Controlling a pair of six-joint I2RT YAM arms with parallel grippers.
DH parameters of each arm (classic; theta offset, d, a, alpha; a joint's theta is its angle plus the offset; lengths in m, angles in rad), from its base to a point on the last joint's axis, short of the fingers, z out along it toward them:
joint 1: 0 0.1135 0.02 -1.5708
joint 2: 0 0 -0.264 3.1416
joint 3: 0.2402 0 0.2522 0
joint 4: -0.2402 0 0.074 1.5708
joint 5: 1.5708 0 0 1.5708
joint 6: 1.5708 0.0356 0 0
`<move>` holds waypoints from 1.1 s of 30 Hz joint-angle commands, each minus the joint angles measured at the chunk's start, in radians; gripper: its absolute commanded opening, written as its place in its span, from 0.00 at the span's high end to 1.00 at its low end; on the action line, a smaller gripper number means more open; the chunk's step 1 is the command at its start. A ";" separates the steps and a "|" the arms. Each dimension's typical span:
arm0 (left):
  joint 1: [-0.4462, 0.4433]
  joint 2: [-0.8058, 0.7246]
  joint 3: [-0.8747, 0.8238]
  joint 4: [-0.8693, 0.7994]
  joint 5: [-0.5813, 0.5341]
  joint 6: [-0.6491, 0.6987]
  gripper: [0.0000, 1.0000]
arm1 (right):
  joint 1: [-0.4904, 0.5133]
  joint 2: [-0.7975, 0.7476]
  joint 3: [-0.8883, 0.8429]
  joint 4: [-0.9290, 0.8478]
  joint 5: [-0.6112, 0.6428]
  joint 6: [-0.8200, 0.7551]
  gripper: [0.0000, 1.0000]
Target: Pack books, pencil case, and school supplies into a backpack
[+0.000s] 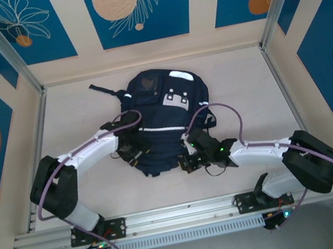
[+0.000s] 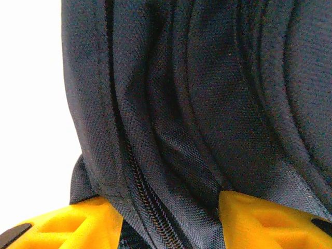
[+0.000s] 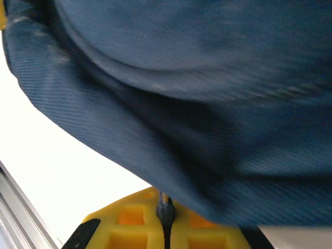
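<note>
Bright even light, right wrist view blurred

backpack (image 3: 207, 104) blurred; right pincer (image 3: 165, 202) tips under fabric, maybe gripping zipper pull (image 3: 166, 212).

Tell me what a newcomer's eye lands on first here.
The big navy backpack in the middle of the table, with both arms bent in onto its near edge. Up close, the left gripper pinches a bunched fold of its fabric between yellow fingers, a zipper running through the fold. The right gripper is shut on a grey tab under the fabric, likely a zipper pull.
</note>
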 commanded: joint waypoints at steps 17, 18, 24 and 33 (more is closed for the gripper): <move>0.098 -0.025 0.075 -0.092 -0.229 0.169 0.42 | 0.011 0.107 0.007 0.219 0.005 -0.031 1.00; 0.096 -0.043 0.047 -0.079 -0.199 0.157 0.41 | 0.031 0.144 0.038 0.223 0.004 -0.025 1.00; 0.088 -0.135 -0.044 -0.055 -0.096 0.127 0.34 | 0.116 0.341 0.178 0.270 -0.006 0.043 1.00; 0.079 -0.240 -0.073 -0.067 -0.126 0.117 0.30 | 0.176 0.476 0.270 0.333 -0.028 0.106 1.00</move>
